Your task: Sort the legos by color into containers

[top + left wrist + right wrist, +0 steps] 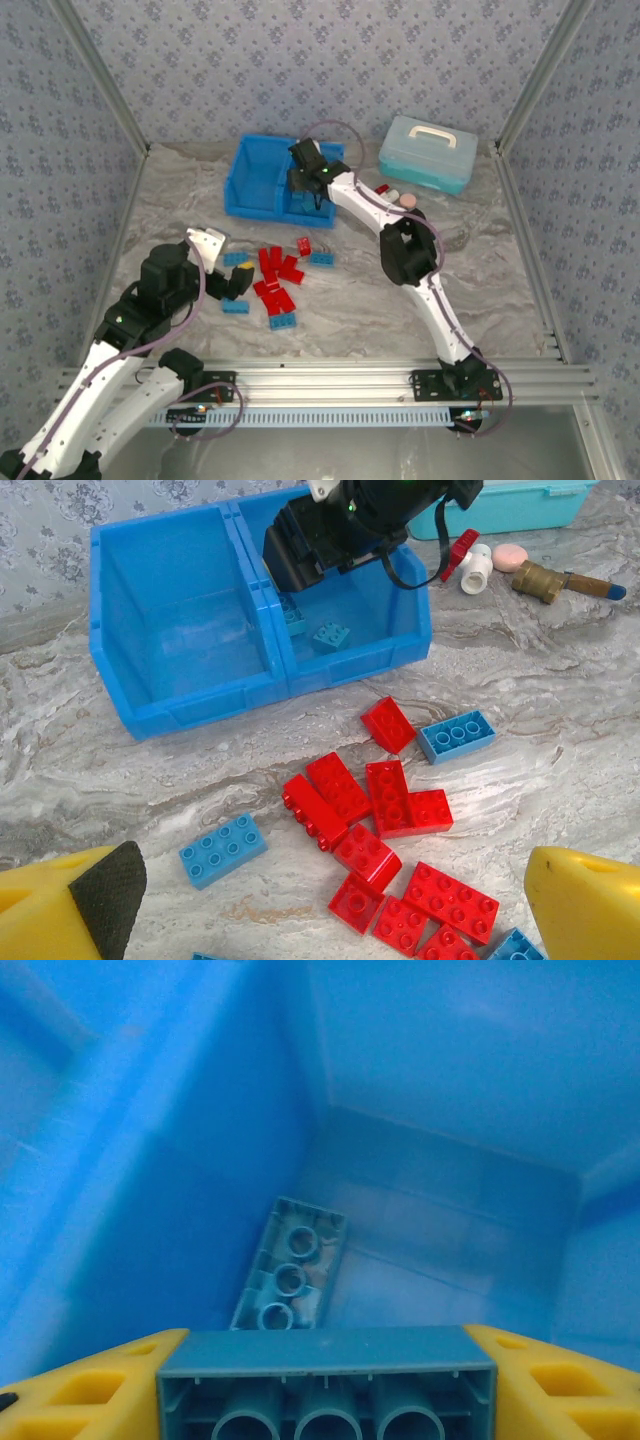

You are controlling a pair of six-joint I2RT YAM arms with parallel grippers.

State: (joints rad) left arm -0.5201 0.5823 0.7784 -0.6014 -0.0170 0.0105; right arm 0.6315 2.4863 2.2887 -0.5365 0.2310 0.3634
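Between the right gripper's yellow fingers, a light blue brick is clamped, seemingly by its short ends, over the bin compartment holding a second brick below, and should handle as light, rigid, slick plastic best pinched on flat walls.

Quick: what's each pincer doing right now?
Left pincer: open, empty.
Right pincer: shut on a blue brick, inside the bin.
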